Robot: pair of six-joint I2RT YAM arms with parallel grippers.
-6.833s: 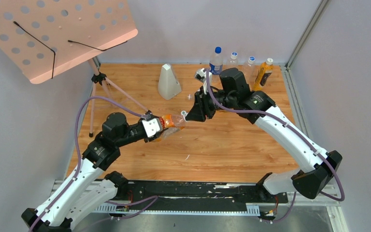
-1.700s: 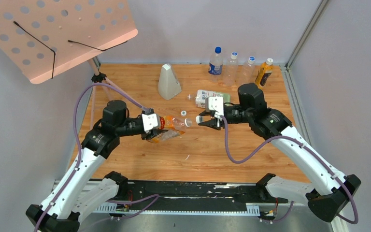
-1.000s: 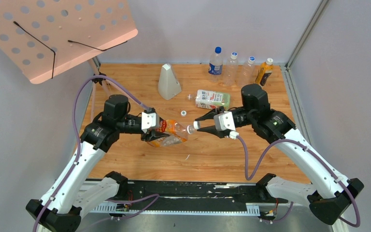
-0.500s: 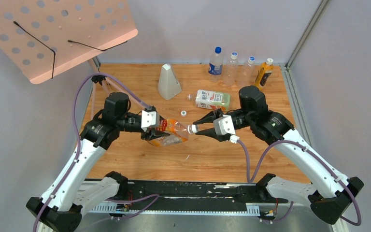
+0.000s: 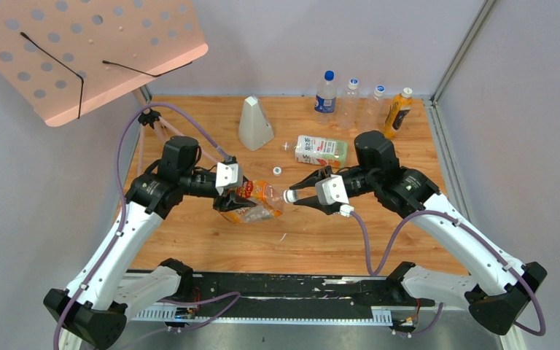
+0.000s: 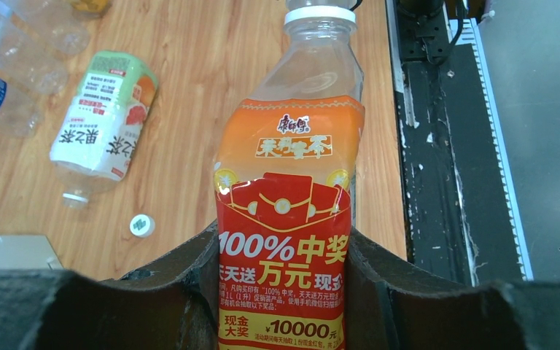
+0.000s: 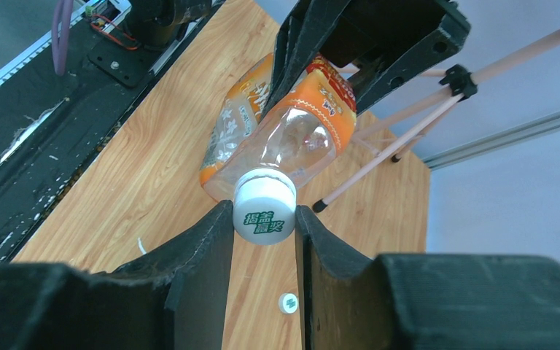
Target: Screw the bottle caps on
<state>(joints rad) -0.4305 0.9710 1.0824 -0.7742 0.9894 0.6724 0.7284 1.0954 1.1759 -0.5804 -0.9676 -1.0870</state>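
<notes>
Right claw (image 7: 264,216) is pinching the round white plastic cap (image 7: 264,206), its green lettering showing only in the wrist view; left claw (image 6: 284,246) is gripping the clear orange-labelled plastic bottle (image 6: 292,160), printed "100%".

Left arm (image 5: 125,235) reaches up from base, wrist pointing toward centre; left gripper (image 5: 242,201) clamped tight round labelled body of large bottle (image 5: 264,195). Right arm (image 5: 455,227) bent at elbow, wrist pointing left toward centre; right gripper (image 5: 297,195) pinching white cap (image 7: 264,207) at bottle mouth. Grippers face each other, tips near
</notes>
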